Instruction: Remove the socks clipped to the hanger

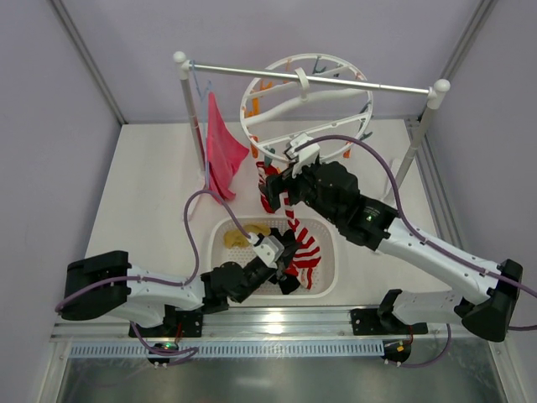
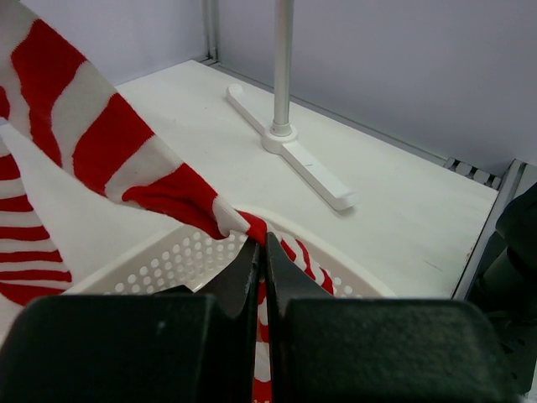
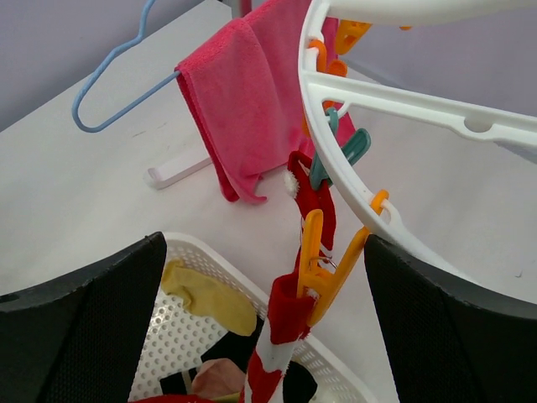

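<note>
The white ring hanger (image 1: 306, 101) hangs from the rail, with orange and teal clips. A red-and-white striped sock (image 3: 289, 315) hangs from an orange clip (image 3: 323, 264); a second red sock piece (image 3: 317, 197) hangs under a teal clip (image 3: 336, 155). My right gripper (image 3: 264, 245) is open, its fingers on either side of the orange clip, not touching it. My left gripper (image 2: 262, 252) is shut on the striped sock (image 2: 126, 159) above the basket rim; it also shows in the top view (image 1: 285, 256). Yellow (image 3: 210, 298), black and pale pink (image 3: 220, 378) socks lie in the basket.
The white perforated basket (image 1: 331, 260) sits at the near middle. The white-posted rack with metal rail (image 1: 377, 86) stands at the back; its foot (image 2: 289, 155) lies on the table. A magenta cloth (image 1: 222, 151) hangs on a blue wire hanger (image 3: 117, 84) at the left.
</note>
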Robot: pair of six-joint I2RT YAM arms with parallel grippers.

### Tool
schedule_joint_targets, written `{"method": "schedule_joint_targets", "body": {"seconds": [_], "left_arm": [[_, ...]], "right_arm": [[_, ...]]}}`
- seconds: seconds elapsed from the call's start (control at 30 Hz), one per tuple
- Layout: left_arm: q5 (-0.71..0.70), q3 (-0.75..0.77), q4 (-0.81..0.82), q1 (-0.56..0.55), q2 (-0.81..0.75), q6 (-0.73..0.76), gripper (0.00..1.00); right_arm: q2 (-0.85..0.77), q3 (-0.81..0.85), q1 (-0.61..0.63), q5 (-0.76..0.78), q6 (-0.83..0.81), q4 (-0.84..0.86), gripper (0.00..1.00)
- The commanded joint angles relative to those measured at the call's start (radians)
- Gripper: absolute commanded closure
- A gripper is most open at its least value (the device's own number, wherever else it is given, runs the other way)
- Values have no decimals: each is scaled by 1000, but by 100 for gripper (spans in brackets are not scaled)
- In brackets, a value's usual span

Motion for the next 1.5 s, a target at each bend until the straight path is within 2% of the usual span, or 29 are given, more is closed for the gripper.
{"method": "schedule_joint_targets", "body": {"seconds": [0.0, 0.57, 0.77, 0.87, 0.9, 0.97, 1.0, 1.07, 1.17, 1.2, 1.23, 1.27, 1.47], "left_arm": [[-11, 35, 47, -12, 7, 16, 100], [-14, 21, 43, -32, -26, 44, 100], [-6, 10, 40, -40, -49, 45, 100], [-6, 6, 40, -41, -57, 48, 100], [-8, 4, 38, -40, -58, 48, 100], [-8, 1, 40, -41, -60, 51, 100], [-9, -1, 40, -41, -60, 48, 100], [-11, -2, 40, -41, -63, 51, 100], [-11, -5, 41, -41, -65, 51, 100], [-11, -7, 41, -41, -66, 51, 100], [-14, -5, 41, -41, -65, 53, 100], [-14, -7, 41, -41, -65, 51, 100], [-28, -5, 43, -43, -57, 53, 99]], "right_arm": [[33, 36, 35, 178, -26, 38, 0], [137, 106, 86, 457, -30, 18, 0], [199, 143, 86, 548, -58, 24, 8], [215, 148, 87, 591, -66, 44, 18], [217, 148, 87, 600, -67, 50, 26], [222, 146, 87, 620, -75, 61, 36], [225, 146, 87, 624, -76, 68, 44], [229, 146, 86, 631, -81, 81, 51], [229, 142, 87, 652, -92, 101, 66], [228, 139, 87, 663, -95, 111, 82], [225, 119, 87, 667, -98, 128, 93], [211, 107, 87, 670, -111, 175, 96], [143, 27, 86, 634, -124, 258, 96]]}}
